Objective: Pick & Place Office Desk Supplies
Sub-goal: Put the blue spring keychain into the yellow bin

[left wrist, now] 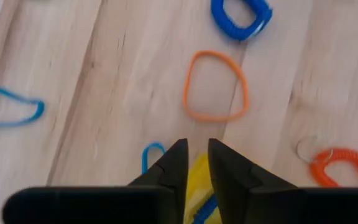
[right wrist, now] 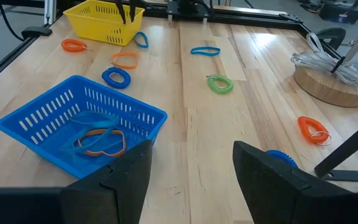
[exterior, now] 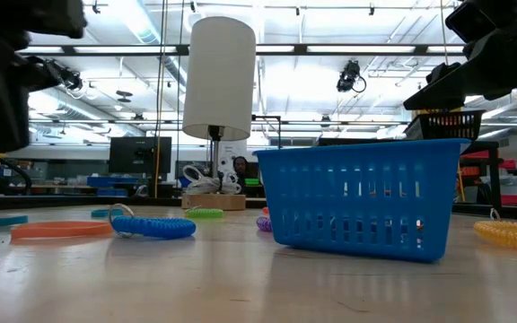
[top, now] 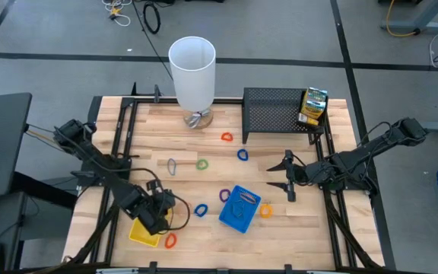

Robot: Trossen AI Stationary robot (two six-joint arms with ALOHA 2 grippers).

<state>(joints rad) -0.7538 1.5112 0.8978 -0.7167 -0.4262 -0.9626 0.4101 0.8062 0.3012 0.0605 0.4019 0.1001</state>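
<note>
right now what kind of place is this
Probably a robotics lab or workshop: a framed wooden table with two robot arms, cables trailing over the grey floor, and, in the low view, ceiling strip lights and monitors behind.

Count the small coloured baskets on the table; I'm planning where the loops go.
2. The blue basket sits mid-table between the arms; the yellow basket is under the left gripper. None appears hidden.

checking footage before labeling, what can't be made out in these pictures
- Left hand, left wrist view: whether it pinches the yellow tray; its dark fingers cover the contact.
- Printed box, high view: print too small to read.
- Blue tray, low view: contents hidden by its wall.
- Bands in the blue tray, right wrist view: count unclear, they overlap.
</note>
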